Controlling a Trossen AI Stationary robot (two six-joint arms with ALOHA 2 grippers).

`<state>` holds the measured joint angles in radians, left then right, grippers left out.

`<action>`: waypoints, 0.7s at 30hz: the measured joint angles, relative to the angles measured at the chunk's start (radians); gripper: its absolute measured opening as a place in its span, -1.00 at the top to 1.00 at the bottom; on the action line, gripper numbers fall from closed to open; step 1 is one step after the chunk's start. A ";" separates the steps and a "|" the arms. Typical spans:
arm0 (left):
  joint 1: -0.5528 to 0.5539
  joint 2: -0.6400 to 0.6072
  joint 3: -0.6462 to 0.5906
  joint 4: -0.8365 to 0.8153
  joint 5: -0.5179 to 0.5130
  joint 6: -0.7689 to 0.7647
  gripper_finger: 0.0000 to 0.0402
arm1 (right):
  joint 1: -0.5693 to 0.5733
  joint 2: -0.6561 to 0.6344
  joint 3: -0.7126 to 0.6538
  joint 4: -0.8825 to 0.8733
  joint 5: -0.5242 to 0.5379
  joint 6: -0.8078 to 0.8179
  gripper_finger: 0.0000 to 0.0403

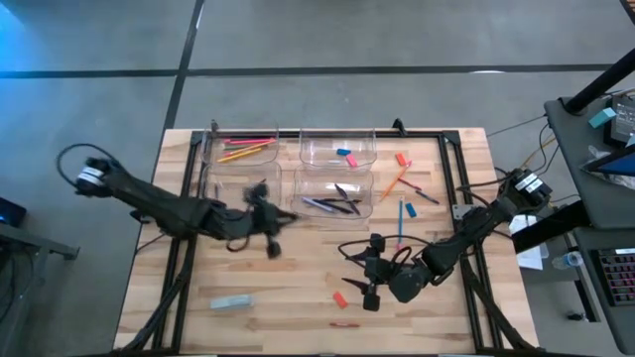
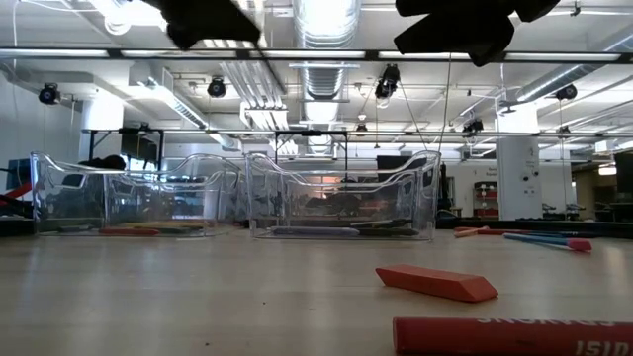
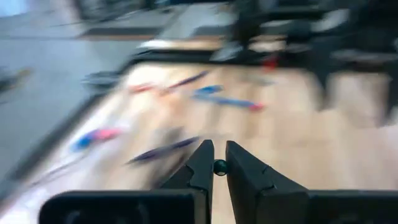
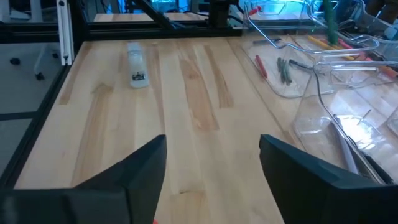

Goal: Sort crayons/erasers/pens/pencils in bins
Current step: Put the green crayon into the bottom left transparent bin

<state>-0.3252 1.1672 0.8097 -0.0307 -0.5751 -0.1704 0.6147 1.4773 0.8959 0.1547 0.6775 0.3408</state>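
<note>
My left tool (image 1: pixel 266 220) clenched, gripping slim dark green crayon, beside four clear rounded plastic bins (image 1: pixel 337 149) on pale wood-plank tabletop (image 1: pixel 298 297). My right tool (image 1: pixel 371 270) released, empty, over bare planks; stubby red crayon (image 1: pixel 339 297) nearby.

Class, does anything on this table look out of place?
Yes. An orange pencil and a blue pencil lie loose right of the bins, and a red crayon lies in front of them, all outside any bin.

table (image 4: pixel 186 93): pale smooth wood | bins (image 2: pixel 341 203): clear glossy plastic
</note>
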 joint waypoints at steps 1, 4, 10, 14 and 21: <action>0.000 -0.039 0.000 -0.074 -0.046 -0.018 0.93 | 0.000 0.000 0.000 0.000 0.000 0.000 -0.23; 0.004 -0.148 0.000 -0.327 -0.188 -0.109 0.94 | 0.000 0.000 0.000 0.000 0.000 0.000 -0.23; 0.056 -0.256 -0.026 -0.768 -0.279 -0.392 0.94 | 0.000 0.000 0.000 0.000 0.000 0.010 -0.19; 0.091 -0.263 -0.031 -0.906 -0.280 -0.500 0.92 | 0.000 -0.001 0.000 0.000 0.002 0.010 -0.20; 0.147 -0.221 -0.027 -0.924 -0.280 -0.499 0.52 | 0.000 -0.001 0.000 0.000 0.003 0.011 -0.23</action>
<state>-0.1782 0.9466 0.7829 -0.9550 -0.8551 -0.6697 0.6147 1.4761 0.8959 0.1544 0.6800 0.3515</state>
